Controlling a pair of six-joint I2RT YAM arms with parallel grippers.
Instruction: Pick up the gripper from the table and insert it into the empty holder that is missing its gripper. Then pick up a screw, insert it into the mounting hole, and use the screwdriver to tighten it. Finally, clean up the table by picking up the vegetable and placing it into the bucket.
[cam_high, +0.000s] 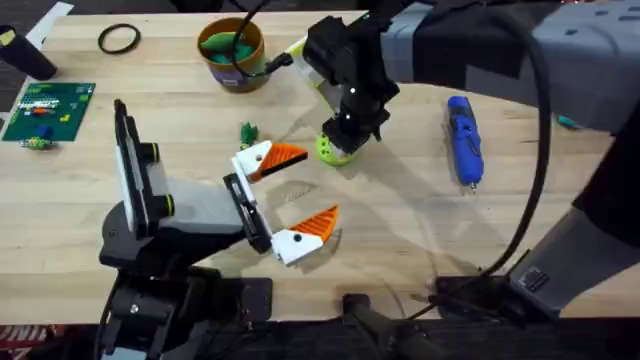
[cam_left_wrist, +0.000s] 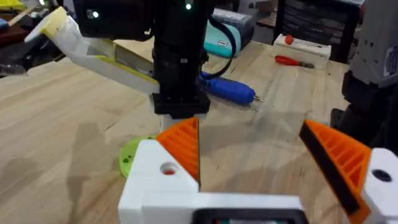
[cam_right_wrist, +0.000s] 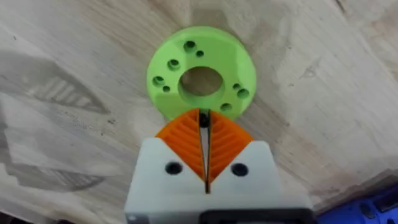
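My right gripper (cam_high: 343, 137) points down at a lime-green ring (cam_high: 335, 151) in mid-table. In the right wrist view its fingertips (cam_right_wrist: 204, 118) are shut on a small dark screw at the rim of the ring (cam_right_wrist: 200, 71), which has several small holes. My left gripper (cam_high: 292, 198) lies open just in front of it, its orange pads (cam_left_wrist: 183, 146) apart and holding nothing. The blue screwdriver (cam_high: 463, 138) lies to the right on the table. The dark green vegetable (cam_high: 248, 132) sits left of the ring. The bucket (cam_high: 232, 52) stands at the back. I cannot tell which thing is the holder.
A black ring (cam_high: 118, 38) and a green board (cam_high: 45, 108) with small parts lie at the far left. The right arm (cam_left_wrist: 180, 62) stands close before the left gripper. A red-and-white box (cam_left_wrist: 301, 50) is at the table's far side.
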